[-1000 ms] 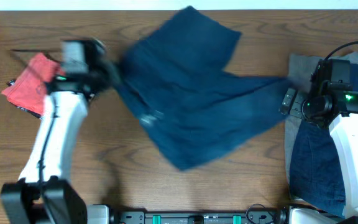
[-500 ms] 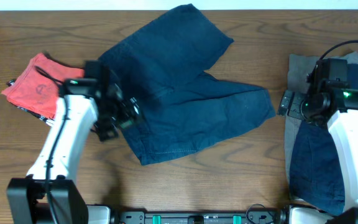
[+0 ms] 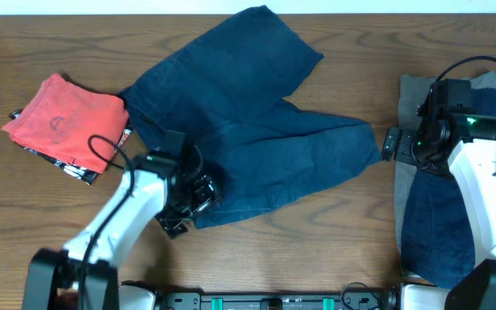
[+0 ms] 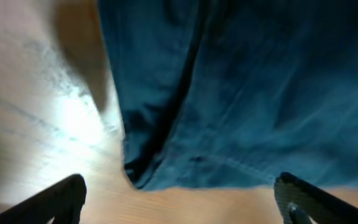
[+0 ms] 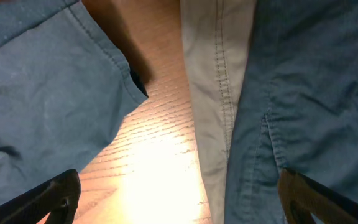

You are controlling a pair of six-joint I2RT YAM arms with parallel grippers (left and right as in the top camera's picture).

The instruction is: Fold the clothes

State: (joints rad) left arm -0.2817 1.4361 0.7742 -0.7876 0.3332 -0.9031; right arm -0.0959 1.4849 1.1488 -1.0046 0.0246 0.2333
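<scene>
Dark navy denim shorts [image 3: 257, 129] lie spread across the middle of the wooden tabletop [image 3: 24, 189], one leg running right toward my right tool [image 3: 392, 143]. My left tool [image 4: 179, 188], fingers wide apart and empty, is nearest, with their near-left corner just ahead. My right tool, equally open and empty, hovers beside the leg hem.

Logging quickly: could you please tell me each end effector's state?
Left end effector: open, holding nothing.
Right end effector: open, holding nothing.
</scene>
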